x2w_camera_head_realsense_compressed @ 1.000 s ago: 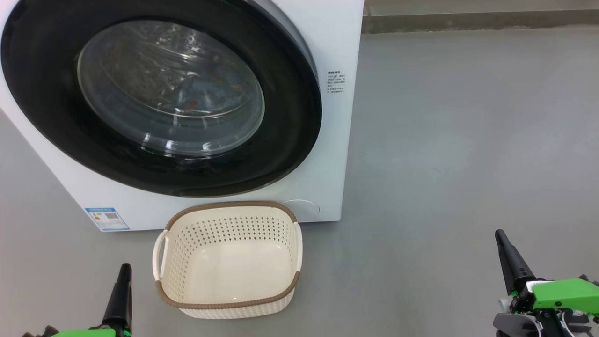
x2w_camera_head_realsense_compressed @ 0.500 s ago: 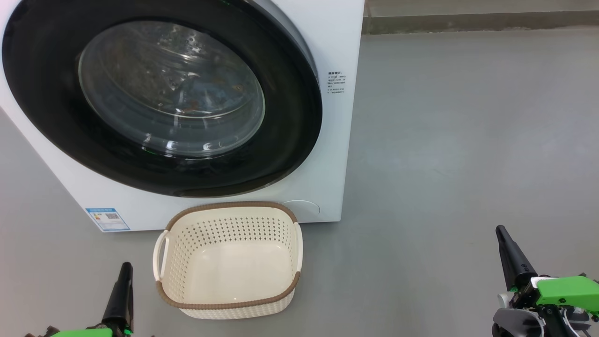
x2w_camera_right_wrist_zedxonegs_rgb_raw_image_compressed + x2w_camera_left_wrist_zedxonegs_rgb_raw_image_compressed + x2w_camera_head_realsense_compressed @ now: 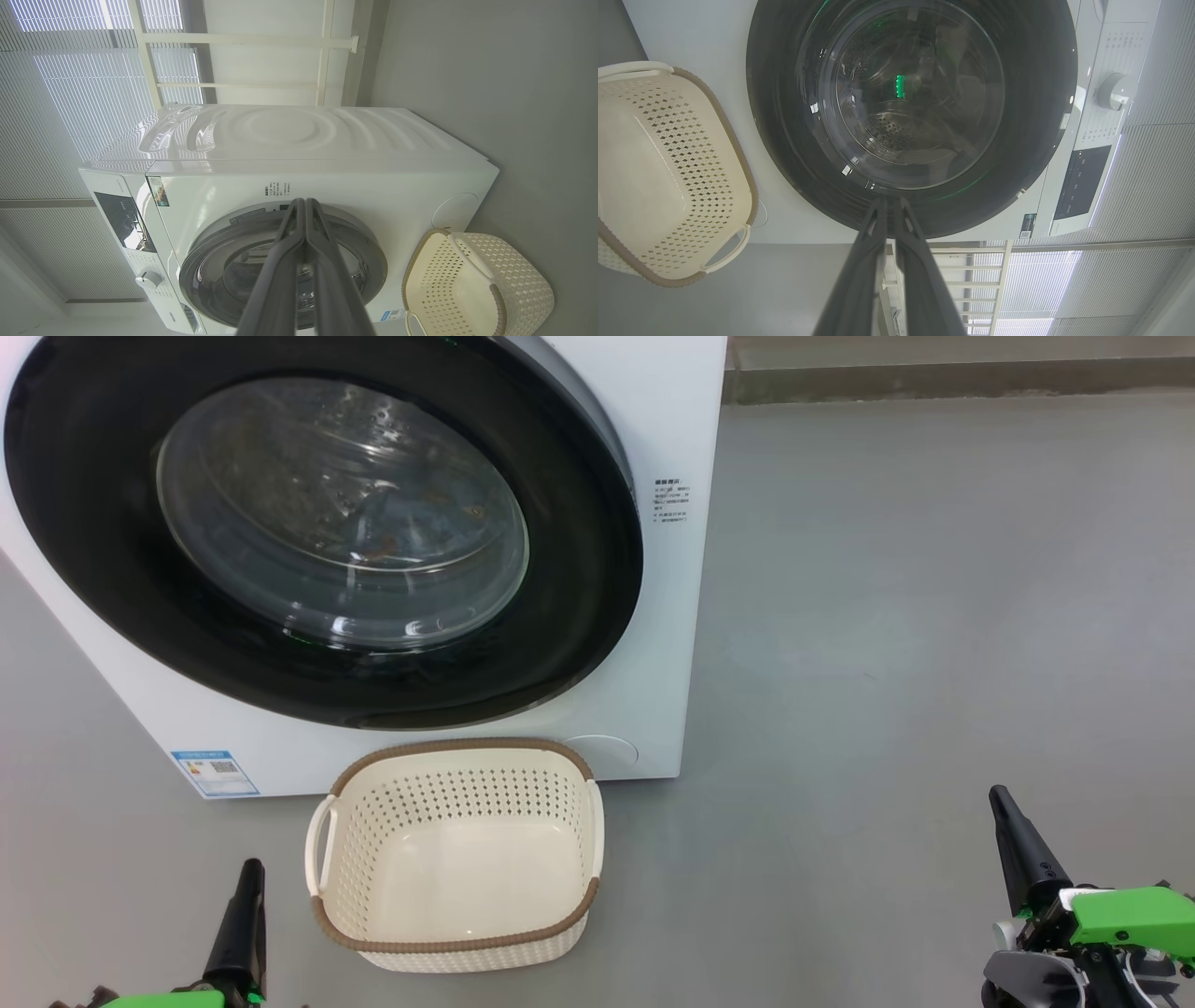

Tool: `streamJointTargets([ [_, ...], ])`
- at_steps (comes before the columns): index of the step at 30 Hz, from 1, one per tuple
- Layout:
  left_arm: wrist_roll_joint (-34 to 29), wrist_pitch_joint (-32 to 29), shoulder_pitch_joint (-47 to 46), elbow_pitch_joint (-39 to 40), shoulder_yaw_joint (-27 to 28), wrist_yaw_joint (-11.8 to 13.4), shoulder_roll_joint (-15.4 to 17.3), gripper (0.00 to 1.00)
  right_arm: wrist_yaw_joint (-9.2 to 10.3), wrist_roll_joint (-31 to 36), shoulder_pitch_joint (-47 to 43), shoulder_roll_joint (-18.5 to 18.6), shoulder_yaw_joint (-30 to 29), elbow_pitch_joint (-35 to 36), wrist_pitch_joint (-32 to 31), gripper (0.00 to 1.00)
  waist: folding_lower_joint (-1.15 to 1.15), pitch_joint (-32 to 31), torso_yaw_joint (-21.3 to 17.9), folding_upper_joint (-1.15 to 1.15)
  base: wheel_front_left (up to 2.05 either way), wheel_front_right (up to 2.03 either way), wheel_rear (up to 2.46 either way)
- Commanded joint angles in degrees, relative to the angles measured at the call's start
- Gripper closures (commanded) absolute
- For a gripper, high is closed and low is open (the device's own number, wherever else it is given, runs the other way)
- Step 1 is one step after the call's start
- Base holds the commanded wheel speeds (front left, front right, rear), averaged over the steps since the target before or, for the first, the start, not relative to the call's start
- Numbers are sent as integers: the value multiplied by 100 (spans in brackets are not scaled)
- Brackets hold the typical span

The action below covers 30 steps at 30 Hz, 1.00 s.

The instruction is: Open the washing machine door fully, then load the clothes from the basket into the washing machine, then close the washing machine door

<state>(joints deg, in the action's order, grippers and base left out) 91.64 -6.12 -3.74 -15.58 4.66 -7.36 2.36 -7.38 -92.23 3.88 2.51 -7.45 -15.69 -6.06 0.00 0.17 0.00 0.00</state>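
From the head view I see the washing machine door (image 3: 322, 532) shut flat against the white washing machine (image 3: 677, 420). The clothes (image 3: 392, 527) are a dim blue-and-orange blur behind its glass, and the basket (image 3: 457, 945) stands on the floor just before the machine. The left wrist view adds the control dial (image 3: 1115, 91) and dark panel (image 3: 1080, 182). The right wrist view gives me the machine's top and the window blinds (image 3: 70, 93). The left gripper (image 3: 250, 870) points up just left of the basket. The right gripper (image 3: 999, 798) stands well apart at the right, leaning slightly left. Both have their fingers pressed together, grasping nothing.
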Motion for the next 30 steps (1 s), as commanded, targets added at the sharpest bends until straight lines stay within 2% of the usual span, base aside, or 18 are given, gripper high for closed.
streamJointTargets([
  [1, 51, -38, -246, 154, 188, -13, 52, 100, -11, -8, 230, 53, 110, 167, -29, 100, 0, 0, 0, 0, 0, 0, 0],
  [30, 51, -37, -246, 154, 187, -13, 52, 100, -11, -1, 231, 47, 102, 166, -36, 100, 0, 0, 0, 0, 0, 0, 0],
])
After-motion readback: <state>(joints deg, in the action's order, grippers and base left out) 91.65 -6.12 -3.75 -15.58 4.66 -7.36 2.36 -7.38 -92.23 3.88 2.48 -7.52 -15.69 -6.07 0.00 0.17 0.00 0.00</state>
